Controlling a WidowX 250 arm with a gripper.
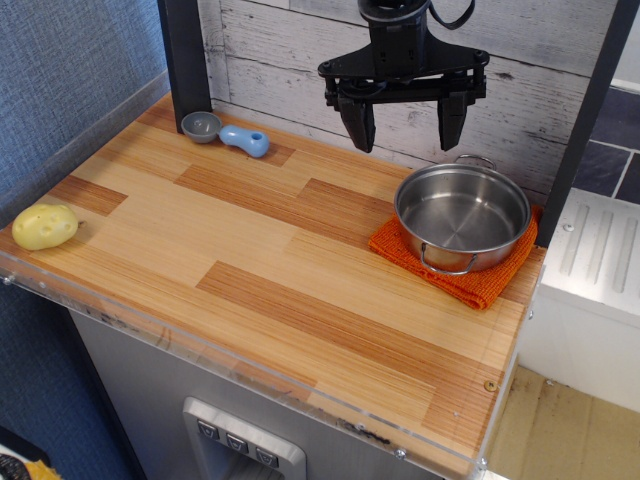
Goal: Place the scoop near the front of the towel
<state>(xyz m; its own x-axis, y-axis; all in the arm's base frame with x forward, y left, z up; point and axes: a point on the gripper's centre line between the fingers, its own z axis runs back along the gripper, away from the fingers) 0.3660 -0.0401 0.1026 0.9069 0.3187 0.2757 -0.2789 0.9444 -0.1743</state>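
Observation:
The scoop (226,133) lies at the back left of the wooden table, its round grey bowl to the left and its light-blue handle pointing right. The orange ribbed towel (468,276) lies at the right side, mostly covered by the steel pot (462,216) standing on it. My gripper (405,122) hangs high above the back of the table, between the scoop and the pot, fingers spread apart and holding nothing.
A yellow potato-like object (44,226) sits near the left edge. A dark post (186,55) stands behind the scoop and a dark bar (585,115) runs beside the pot. The wooden table (270,260) has a clear plastic front rim.

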